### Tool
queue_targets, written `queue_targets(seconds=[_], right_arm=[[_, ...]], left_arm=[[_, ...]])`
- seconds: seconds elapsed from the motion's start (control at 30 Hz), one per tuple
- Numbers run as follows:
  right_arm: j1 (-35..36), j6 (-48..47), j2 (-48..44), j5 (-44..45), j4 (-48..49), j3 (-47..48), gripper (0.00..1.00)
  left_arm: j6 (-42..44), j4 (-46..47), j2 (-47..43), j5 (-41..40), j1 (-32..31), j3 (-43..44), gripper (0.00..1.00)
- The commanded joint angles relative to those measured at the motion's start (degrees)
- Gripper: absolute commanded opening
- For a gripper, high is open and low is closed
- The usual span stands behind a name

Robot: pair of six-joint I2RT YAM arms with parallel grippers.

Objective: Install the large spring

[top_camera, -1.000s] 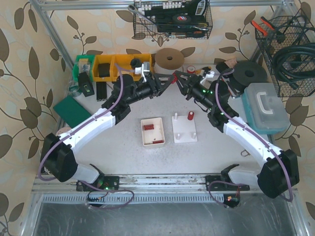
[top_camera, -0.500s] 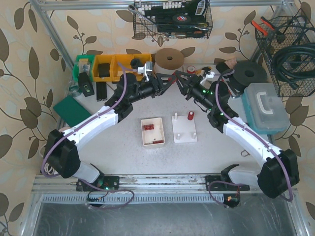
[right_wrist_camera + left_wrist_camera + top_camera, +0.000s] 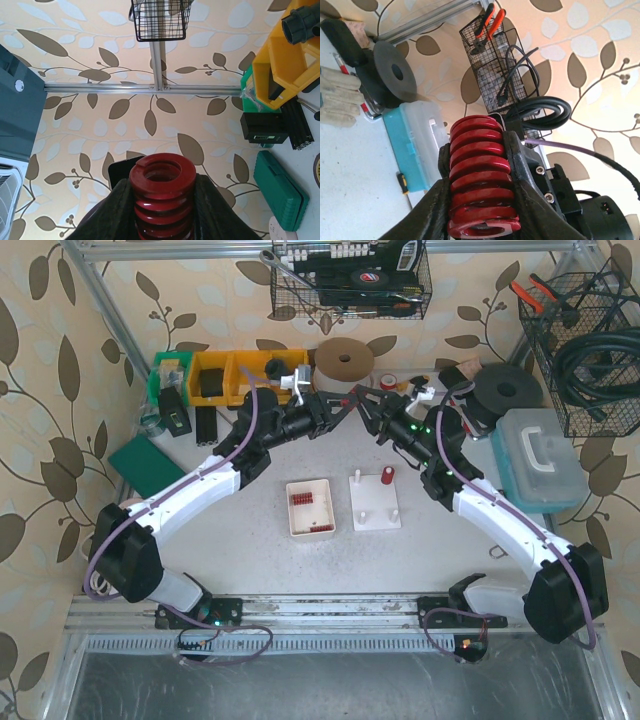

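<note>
The large spring (image 3: pixel 480 170), a thick red coil, is held up in the air between both grippers, above the back of the table. In the left wrist view my left gripper (image 3: pixel 477 145) is shut on it, with a finger pressed against each side of the coil. My right gripper (image 3: pixel 162 192) is shut on the same large spring (image 3: pixel 162 172), whose open end points at the camera. From above, the left gripper (image 3: pixel 343 406) and right gripper (image 3: pixel 366 402) meet tip to tip and hide the spring. The white peg plate (image 3: pixel 375 510) lies below, with a small red spring (image 3: pixel 386 475) standing on it.
A white tray (image 3: pixel 309 525) of small red parts sits left of the peg plate. Yellow and green bins (image 3: pixel 215 375), a tape roll (image 3: pixel 345 360), a black disc (image 3: pixel 508 390) and a teal case (image 3: pixel 540 460) line the back. Wire baskets (image 3: pixel 580 335) hang on the wall.
The left arm has moved slightly right toward the right gripper. Its fingers have closed onto the spring that the right gripper holds. The right arm has stayed still.
</note>
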Motion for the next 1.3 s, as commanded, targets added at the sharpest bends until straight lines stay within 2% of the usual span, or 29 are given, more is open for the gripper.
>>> queue_targets(seconds=[0.0,0.13,0.2,0.23,0.33,0.37,0.4,0.5,0.6,0.7,0.73,0.83,0.87,0.97,1.07,1.17,1.27], right_arm=[[0.4,-0.79,-1.86,0.66,2.44,-0.57,0.0],[0.37,-1.8,-2.26,0.42,1.83,-0.7,0.0],[0.42,-3.44,-2.8,0.04,0.22,-0.22,0.0],[0.37,-4.98,-3.17,-0.34,-1.52,0.34,0.05],[-0.75,-9.58,-3.59,-4.83,-7.34,2.41,0.41],[-1.83,-10.52,-3.33,-7.98,-9.06,3.04,0.51],[-3.49,-11.59,-2.92,-11.73,-11.06,3.42,0.56],[-11.29,-15.54,-1.14,-27.63,-13.87,3.02,0.58],[-17.97,-16.89,0.19,-40.41,-8.66,0.0,0.58],[-18.93,-23.52,3.46,-53.25,-9.86,1.69,0.58],[-18.76,-27.16,3.87,-55.57,-12.98,2.25,0.58],[-18.66,-45.11,3.99,-56.75,-32.09,5.38,0.58],[-18.61,-46.98,4.6,-57.24,-33.08,5.48,0.58],[-17.94,-38.36,5.02,-58.13,-20.73,2.29,0.59],[-17.68,-34.66,4.9,-57.51,-15.39,1.58,0.59],[-17.41,-23.17,5.05,-57.29,-1.0,-1.09,0.61],[-16.98,-15.68,5.6,-56.36,8.94,-2.9,0.68]], left_arm=[[0.82,0.59,-0.6,0.04,-0.16,1.79,0.28],[1.31,-0.59,-0.97,-0.04,-0.15,1.71,0.04],[2.11,-2.17,-1.29,0.28,-0.16,2.1,0.0],[2.81,-3.12,-1.41,0.63,-0.1,2.28,0.0],[6.14,-6.69,-3.78,2.51,0.04,2.45,0.0],[7.57,-8.66,-4.34,4.18,0.34,2.76,0.0],[9.29,-11.0,-4.78,6.48,0.86,3.12,0.0],[13.82,-16.45,-6.3,14.94,2.97,2.76,0.0],[16.37,-20.0,-6.66,24.22,5.24,1.99,0.0],[16.9,-19.74,-6.52,31.3,6.91,0.82,0.0],[17.2,-19.83,-6.1,33.34,7.11,0.88,0.0],[17.62,-19.73,-4.6,38.24,7.11,1.64,0.0],[17.71,-19.7,-4.18,39.14,7.07,1.9,0.0],[17.44,-18.93,-3.69,40.27,6.84,1.99,0.0],[16.68,-17.61,-3.03,41.44,6.62,1.52,0.0],[16.24,-16.52,-3.26,41.27,6.66,0.16,0.0],[15.07,-14.32,-3.28,41.3,6.41,-0.99,0.0]])
